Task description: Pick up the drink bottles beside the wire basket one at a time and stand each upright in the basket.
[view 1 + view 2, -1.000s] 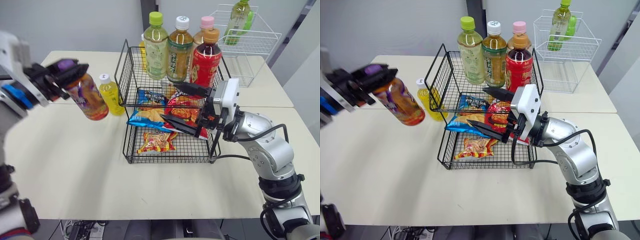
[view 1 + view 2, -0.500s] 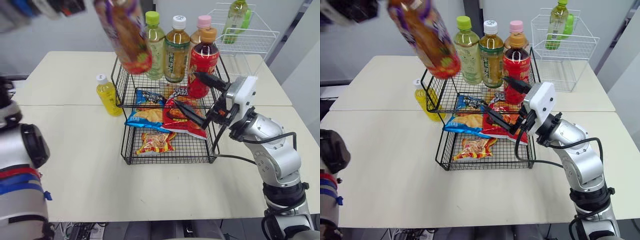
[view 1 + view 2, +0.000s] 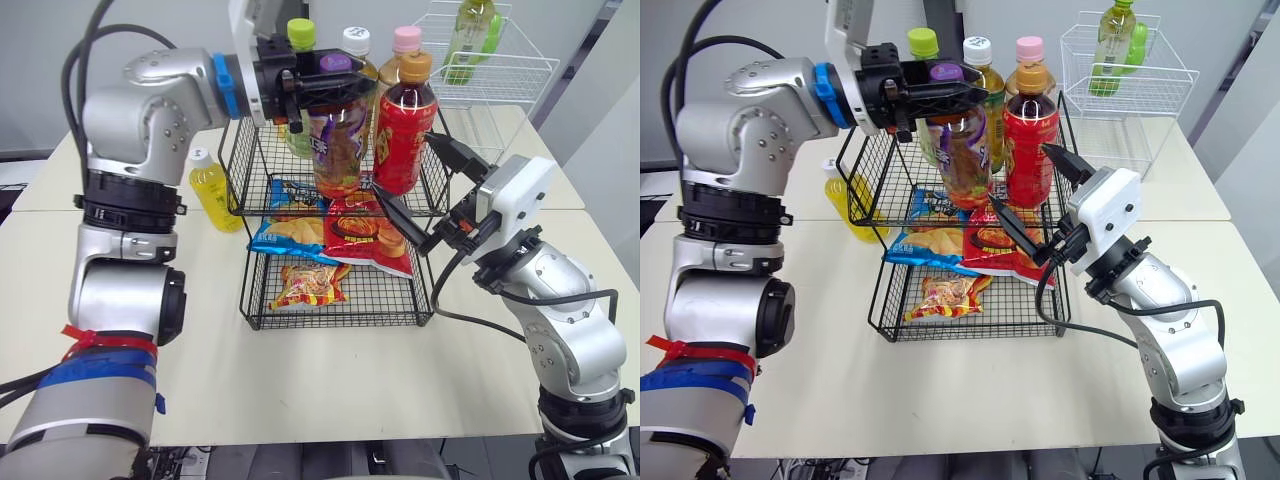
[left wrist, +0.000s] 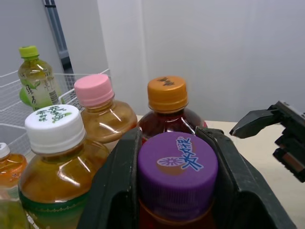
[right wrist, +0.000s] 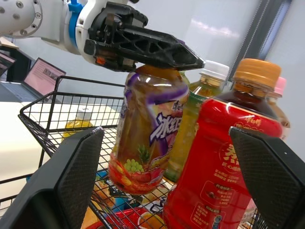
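Note:
My left gripper [image 3: 350,78] is shut on the neck of a purple-capped amber bottle [image 3: 340,140], just under its cap [image 4: 177,164]. The bottle hangs nearly upright inside the top tier of the black wire basket [image 3: 243,270], with its base low over the wire floor; whether it touches I cannot tell. It is just left of the red orange-capped bottle [image 3: 405,130] and in front of the green-capped and white-capped bottles. A small yellow bottle [image 3: 212,188] stands on the table left of the basket. My right gripper [image 3: 402,163] is open at the basket's front right corner, holding nothing.
Snack bags [image 3: 310,283] lie in the lower tier, and one red bag [image 3: 365,235] sticks out at the front. A white wire basket [image 3: 500,90] with a green bottle [image 3: 470,35] stands at the back right. Bare table lies in front of the black basket.
My left arm swung the purple-capped bottle from beside the basket, up over it, and down into the top tier, turning it upright. The right gripper shifted slightly right and stays open.

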Available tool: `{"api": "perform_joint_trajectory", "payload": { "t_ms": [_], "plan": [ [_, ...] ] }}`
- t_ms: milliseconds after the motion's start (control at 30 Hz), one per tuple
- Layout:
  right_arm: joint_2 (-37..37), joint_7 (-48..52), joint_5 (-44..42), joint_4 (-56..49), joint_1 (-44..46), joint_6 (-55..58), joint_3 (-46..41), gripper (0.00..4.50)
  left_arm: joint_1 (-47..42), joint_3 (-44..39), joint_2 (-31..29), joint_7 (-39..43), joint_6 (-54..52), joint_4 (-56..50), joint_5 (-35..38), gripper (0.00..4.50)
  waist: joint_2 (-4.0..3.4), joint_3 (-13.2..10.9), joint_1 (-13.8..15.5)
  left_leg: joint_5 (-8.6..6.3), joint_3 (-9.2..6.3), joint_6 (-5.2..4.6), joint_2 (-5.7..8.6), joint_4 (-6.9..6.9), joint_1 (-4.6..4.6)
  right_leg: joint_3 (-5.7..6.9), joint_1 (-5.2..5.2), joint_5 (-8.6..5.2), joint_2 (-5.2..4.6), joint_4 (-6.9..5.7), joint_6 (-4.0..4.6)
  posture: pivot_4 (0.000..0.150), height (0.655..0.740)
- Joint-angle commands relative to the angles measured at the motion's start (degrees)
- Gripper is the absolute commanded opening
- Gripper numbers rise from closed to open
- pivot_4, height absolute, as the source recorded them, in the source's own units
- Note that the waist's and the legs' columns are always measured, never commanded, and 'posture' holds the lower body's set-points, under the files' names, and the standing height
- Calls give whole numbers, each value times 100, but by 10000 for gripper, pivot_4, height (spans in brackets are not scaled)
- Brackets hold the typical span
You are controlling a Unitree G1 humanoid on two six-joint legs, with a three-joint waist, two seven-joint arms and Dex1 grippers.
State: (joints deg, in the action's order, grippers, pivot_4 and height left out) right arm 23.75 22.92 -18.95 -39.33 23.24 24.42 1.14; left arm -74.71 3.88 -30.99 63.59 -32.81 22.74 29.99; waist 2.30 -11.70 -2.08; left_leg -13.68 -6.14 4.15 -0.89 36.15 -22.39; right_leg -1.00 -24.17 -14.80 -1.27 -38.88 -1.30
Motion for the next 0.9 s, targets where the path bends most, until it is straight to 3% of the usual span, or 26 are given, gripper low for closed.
{"api": "perform_joint_trajectory", "payload": {
  "t_ms": [33,100,433,633,900],
  "plan": [
    [68,-135,35,-389,-43,74,-174,45000,-164,-77,166,72,425,195,-244,13822,-1,1,11,0,0,0,0,0,0,1,1,0,0,0,0,1500,7400],
    [89,-165,30,-444,-71,122,-186,45000,-202,-110,228,104,490,314,-297,13822,-1,1,18,0,-1,0,1,3,0,1,3,0,0,0,-1,1500,7400],
    [103,-133,-48,-426,-59,129,-146,45000,-212,-491,229,136,125,62,-70,44724,-1,1,10,0,-2,-1,2,6,1,1,4,0,0,-3,-1,1500,7400],
    [98,135,-253,-253,84,106,-92,45000,303,-1054,-312,-88,-729,-958,378,44724,-2,2,-45,1,-2,-1,1,5,4,-1,4,0,0,-6,0,1500,7400],
    [102,987,-935,285,538,219,98,45000,1972,-2255,-1463,-1031,-1363,-2347,549,44724,-6,4,-132,1,-2,-1,-3,4,18,-1,8,0,0,-11,0,1500,7400]
  ]
}}
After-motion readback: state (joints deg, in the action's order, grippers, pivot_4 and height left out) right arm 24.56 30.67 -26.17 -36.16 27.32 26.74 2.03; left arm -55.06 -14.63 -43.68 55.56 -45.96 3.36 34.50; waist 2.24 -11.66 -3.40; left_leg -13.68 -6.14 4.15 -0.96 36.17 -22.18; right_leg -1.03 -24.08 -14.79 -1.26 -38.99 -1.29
